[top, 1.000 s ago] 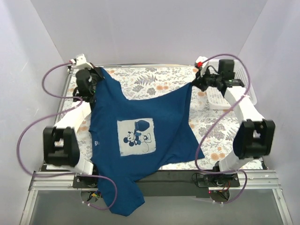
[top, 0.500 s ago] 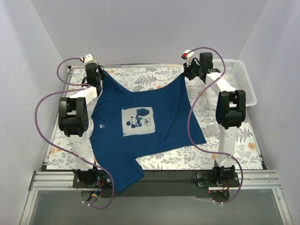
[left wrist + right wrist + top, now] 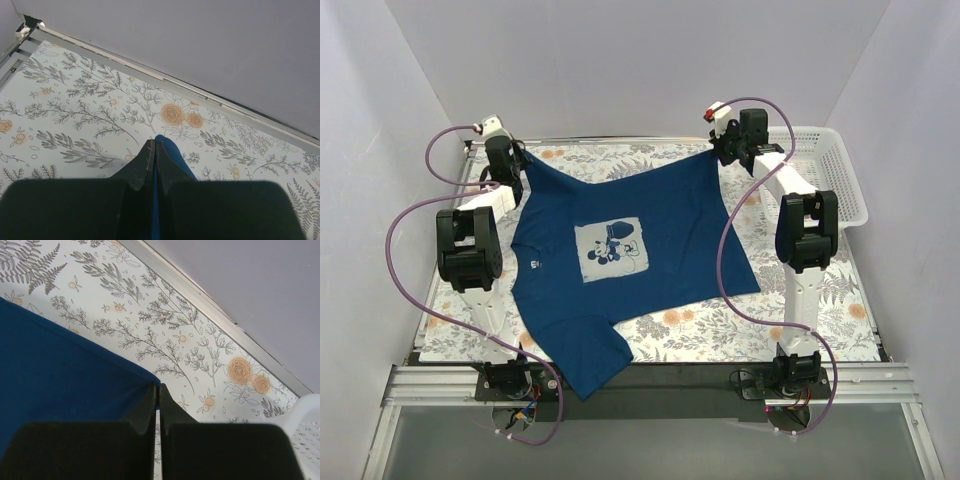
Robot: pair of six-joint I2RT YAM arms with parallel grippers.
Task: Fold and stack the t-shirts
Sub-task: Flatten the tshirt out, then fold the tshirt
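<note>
A: Which step is this?
B: Spreading the t-shirt (image 3: 630, 250) flat; left gripper (image 3: 154, 145) pinches a sleeve end, right gripper (image 3: 157, 387) a hem corner, jaws pressed together; cloth stretches between them.
A: Next?
B: Probably lower both ends; release; then fold.

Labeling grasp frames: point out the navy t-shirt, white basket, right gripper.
navy t-shirt (image 3: 672, 250), top external view, plain fabric right of centre.
white lattice basket (image 3: 835, 178), top external view, bare lattice inside.
right gripper (image 3: 157, 388), right wrist view, between its fingertips.
</note>
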